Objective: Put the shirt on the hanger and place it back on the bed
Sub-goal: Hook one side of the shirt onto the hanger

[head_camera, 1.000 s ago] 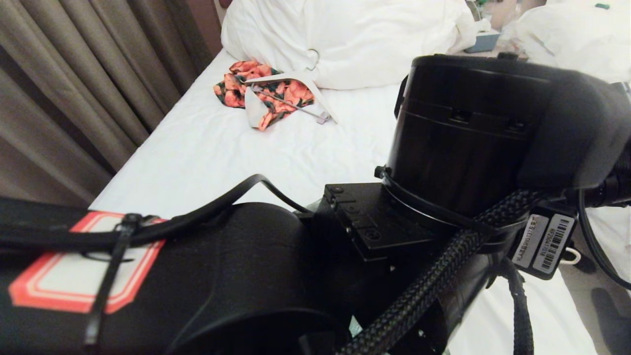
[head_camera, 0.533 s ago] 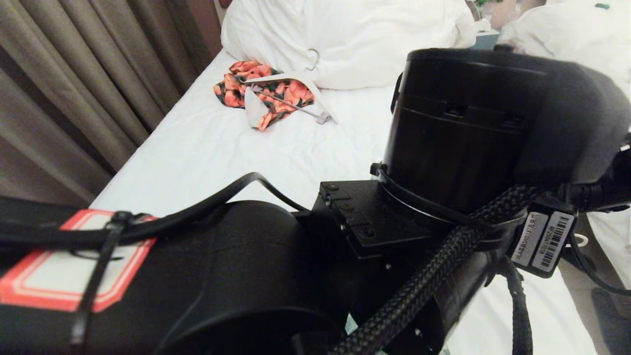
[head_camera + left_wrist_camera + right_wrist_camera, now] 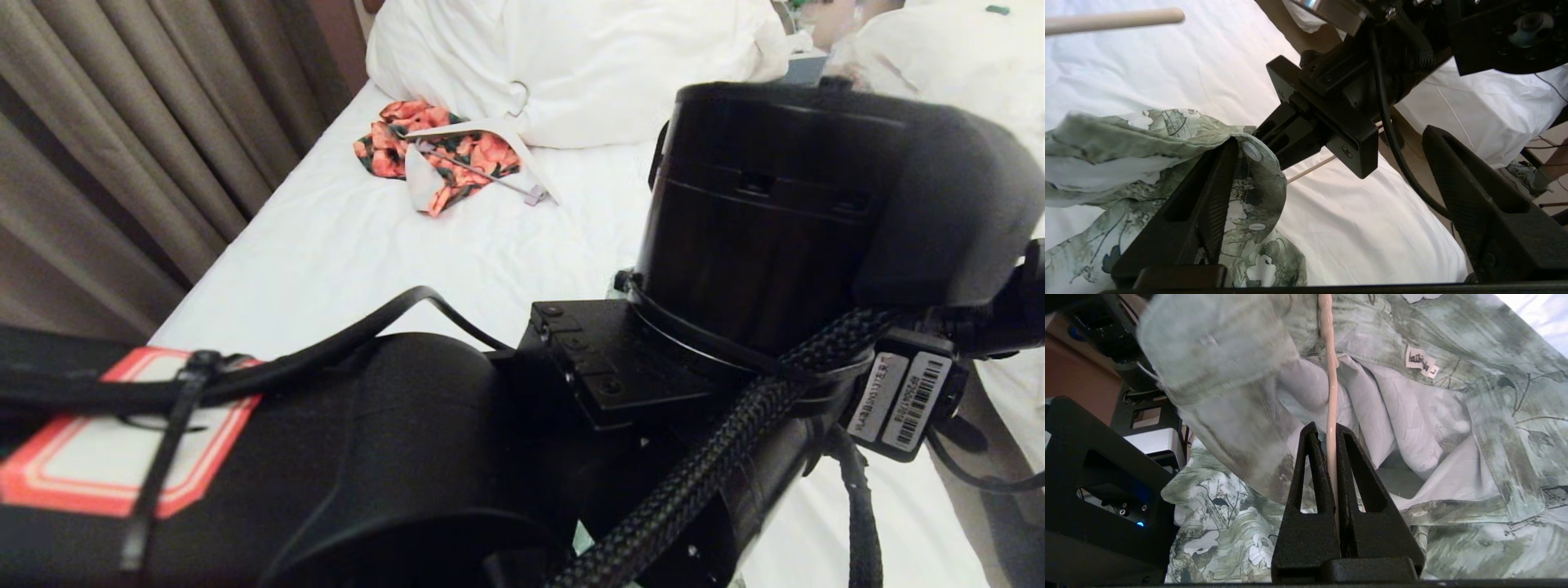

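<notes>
Right gripper (image 3: 1327, 441) has its two fingers pressed together on the thin cream hanger (image 3: 1329, 375), whose rod runs up into the green leafy shirt (image 3: 1453, 416). Left gripper (image 3: 1331, 163) stands partly apart, one finger (image 3: 1216, 196) touching a shirt fold above the bed (image 3: 1363, 228).

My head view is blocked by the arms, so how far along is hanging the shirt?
Done: the right gripper is shut on the thin hanger, whose rod runs up into the shirt. In hand: the left gripper has one finger hooked under the shirt's buttoned edge. Left: seating the shirt on the hanger's shoulders and laying it on the bed.
</notes>
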You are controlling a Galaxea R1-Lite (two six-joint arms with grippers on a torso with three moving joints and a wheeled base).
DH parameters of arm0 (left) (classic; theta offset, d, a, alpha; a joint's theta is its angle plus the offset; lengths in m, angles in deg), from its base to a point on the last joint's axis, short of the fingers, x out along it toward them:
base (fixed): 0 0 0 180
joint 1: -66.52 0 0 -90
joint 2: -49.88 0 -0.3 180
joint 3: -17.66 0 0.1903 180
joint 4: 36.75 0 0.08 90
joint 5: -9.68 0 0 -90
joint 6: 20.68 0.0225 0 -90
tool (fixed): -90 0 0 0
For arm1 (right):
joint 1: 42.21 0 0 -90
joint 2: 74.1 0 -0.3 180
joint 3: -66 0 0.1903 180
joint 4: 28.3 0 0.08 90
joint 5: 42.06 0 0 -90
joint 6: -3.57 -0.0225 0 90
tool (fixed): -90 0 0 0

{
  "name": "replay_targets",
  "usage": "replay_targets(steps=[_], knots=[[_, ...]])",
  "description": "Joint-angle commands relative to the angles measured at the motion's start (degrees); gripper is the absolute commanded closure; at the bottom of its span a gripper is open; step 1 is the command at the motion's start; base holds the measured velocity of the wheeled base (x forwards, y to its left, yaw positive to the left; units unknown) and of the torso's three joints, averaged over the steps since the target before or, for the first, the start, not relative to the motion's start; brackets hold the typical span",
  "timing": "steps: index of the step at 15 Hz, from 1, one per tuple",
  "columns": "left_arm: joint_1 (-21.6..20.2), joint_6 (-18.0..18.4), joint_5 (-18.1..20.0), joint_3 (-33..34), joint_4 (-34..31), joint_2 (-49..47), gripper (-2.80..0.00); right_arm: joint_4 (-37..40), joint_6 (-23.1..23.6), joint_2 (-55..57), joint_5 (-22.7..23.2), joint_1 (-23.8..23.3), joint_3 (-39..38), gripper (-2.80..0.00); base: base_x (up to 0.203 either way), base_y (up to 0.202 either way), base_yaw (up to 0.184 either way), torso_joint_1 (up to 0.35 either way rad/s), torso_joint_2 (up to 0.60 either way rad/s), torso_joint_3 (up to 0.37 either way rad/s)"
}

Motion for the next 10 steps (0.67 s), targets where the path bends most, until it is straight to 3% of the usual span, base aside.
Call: replay_targets(steps=[1, 10], knots=[[0.2, -0.1, -0.1, 0.1, 0.0, -0.4, -2.8, 0.0, 0.2, -0.4, 0.3, 0.0, -0.3, 0.0, 0.0, 0.0, 0.0, 0.0, 0.0, 0.0], [6.6, -0.2, 0.0, 2.2, -0.5, -0.5, -2.8, -0.2, -0.6, -1.1, -0.1, -0.3, -1.1, 0.0, 0.0, 0.0, 0.0, 0.0, 0.0, 0.0]])
